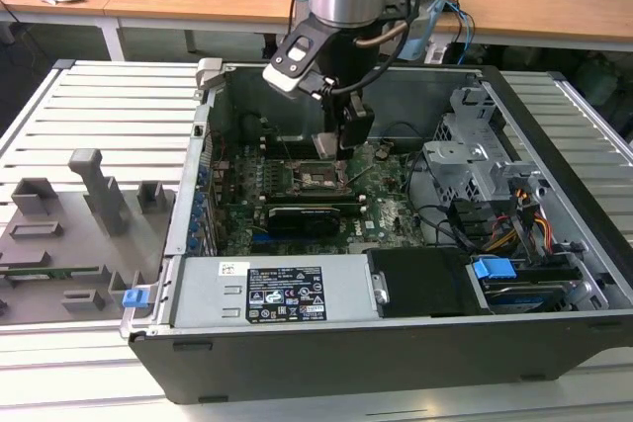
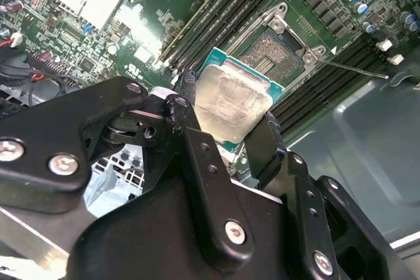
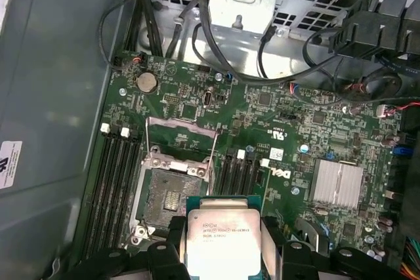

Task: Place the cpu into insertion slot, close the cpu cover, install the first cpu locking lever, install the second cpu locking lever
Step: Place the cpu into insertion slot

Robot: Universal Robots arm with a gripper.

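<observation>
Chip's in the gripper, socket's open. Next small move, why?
Probably shift the gripper sideways until the square silver-topped cpu it holds sits over the open dark square insertion slot; in the first wrist view the chip hangs offset beside it.

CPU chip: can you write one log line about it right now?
end effector: shut on cpu | cpu: near insertion slot, not in it | cpu cover: open

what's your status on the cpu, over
Gripper shut on cpu, above the board. Cpu not yet in insertion slot. Cpu cover raised, nothing seen blocking the slot.
</observation>
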